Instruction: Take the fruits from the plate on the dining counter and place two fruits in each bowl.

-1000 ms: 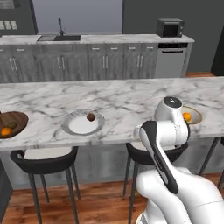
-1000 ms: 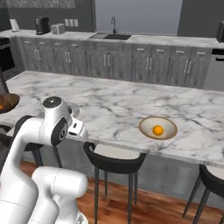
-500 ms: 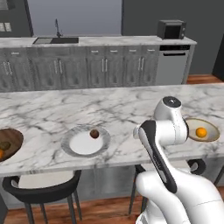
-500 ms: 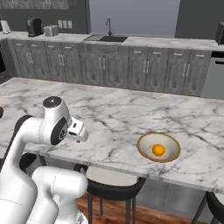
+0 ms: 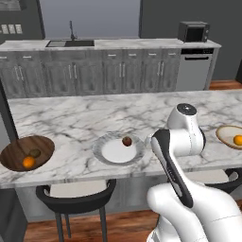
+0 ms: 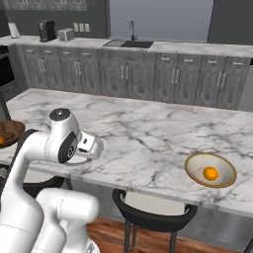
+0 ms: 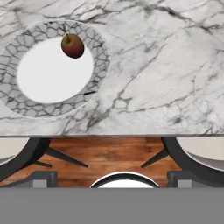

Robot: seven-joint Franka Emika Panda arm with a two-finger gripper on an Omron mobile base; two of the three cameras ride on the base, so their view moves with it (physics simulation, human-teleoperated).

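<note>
Base drove left; reddish-brown fruit point(image 7: 72, 45) alone on plate point(image 7: 96, 43), stem up-left; tool state unclear.

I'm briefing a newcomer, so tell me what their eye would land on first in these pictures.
The bulky white robot arm rising in the foreground, in front of the long white marble dining counter. Next, the round white plate with a grey rim near the counter's front edge, holding a single reddish-brown fruit. Then the bowls at either end: a dark brown wooden bowl with an orange and an olive fruit on the left, a pale tan bowl with one orange fruit on the right.
</note>
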